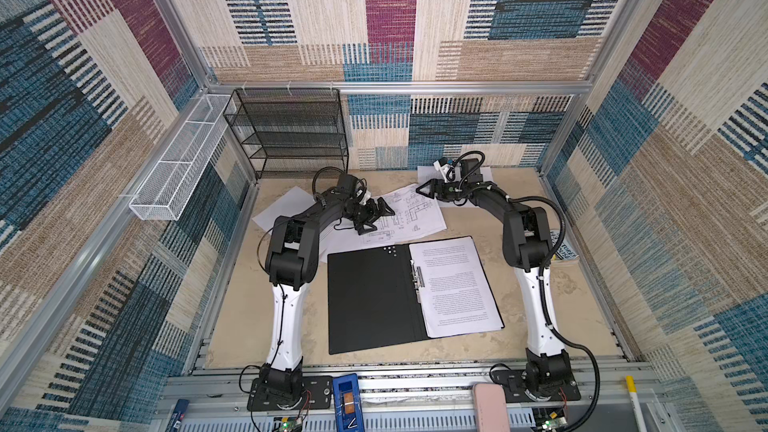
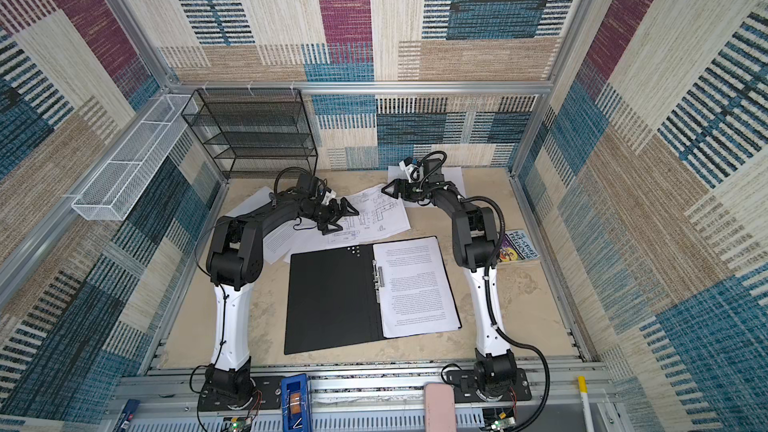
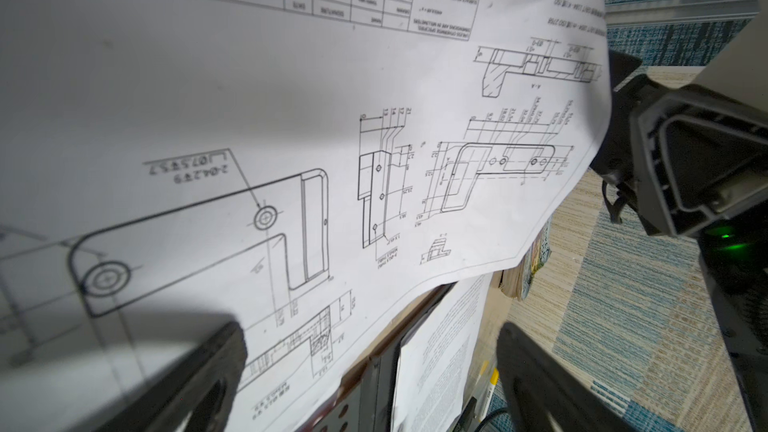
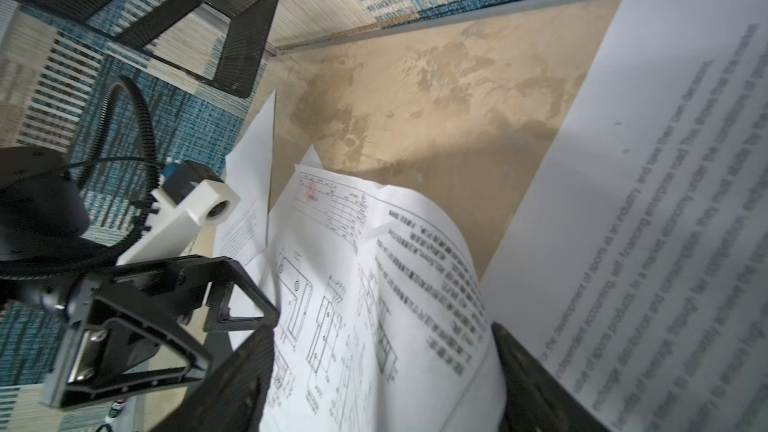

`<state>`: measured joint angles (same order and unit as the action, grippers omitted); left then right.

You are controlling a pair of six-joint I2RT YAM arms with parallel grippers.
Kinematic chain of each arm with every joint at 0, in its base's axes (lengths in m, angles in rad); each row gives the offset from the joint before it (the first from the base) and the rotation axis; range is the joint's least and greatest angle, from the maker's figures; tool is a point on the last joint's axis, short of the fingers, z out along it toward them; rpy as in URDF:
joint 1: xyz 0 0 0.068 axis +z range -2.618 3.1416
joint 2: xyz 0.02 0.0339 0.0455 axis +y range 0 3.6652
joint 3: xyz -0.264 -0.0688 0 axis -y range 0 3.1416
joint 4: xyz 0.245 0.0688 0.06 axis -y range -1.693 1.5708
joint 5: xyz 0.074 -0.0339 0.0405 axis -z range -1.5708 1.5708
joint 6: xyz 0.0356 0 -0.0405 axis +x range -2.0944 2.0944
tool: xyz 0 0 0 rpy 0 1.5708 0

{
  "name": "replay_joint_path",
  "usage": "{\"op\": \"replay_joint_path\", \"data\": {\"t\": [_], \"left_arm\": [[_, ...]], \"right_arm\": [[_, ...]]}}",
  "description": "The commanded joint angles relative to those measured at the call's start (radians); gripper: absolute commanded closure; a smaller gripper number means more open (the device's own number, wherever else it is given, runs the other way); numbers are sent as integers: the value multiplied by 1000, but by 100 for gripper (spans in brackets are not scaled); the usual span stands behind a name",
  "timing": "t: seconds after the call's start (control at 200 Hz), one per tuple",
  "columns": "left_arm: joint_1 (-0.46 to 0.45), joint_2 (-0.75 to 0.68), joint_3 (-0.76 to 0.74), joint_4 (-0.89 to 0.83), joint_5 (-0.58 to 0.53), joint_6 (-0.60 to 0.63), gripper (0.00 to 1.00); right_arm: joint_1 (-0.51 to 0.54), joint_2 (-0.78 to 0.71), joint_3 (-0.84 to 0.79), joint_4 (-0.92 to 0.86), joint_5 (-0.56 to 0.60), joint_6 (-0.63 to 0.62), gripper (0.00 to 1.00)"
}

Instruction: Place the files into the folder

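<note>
The folder lies open in mid-table, black inside up, with a printed file on its right half beside the metal clip. Behind it lies a file with technical line drawings. My left gripper hovers open over that sheet's left part. My right gripper is open at the sheet's far right corner, and the paper bows up between its fingers. More files lie at the back left and the back right.
A black mesh rack stands at the back left, and a white wire basket hangs on the left wall. A colourful book lies by the right arm's elbow. Aluminium rails edge the table.
</note>
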<state>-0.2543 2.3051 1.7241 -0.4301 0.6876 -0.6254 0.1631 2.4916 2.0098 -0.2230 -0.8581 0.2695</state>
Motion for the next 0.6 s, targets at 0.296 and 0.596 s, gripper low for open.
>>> {"op": "replay_joint_path", "data": {"t": [0.296, 0.596], "left_arm": [[1, 33, -34, -101, -147, 10, 2], [3, 14, -47, -54, -36, -23, 2]], "right_arm": [[3, -106, -180, 59, -54, 59, 23], [9, -108, -185, 105, 5, 111, 55]]}}
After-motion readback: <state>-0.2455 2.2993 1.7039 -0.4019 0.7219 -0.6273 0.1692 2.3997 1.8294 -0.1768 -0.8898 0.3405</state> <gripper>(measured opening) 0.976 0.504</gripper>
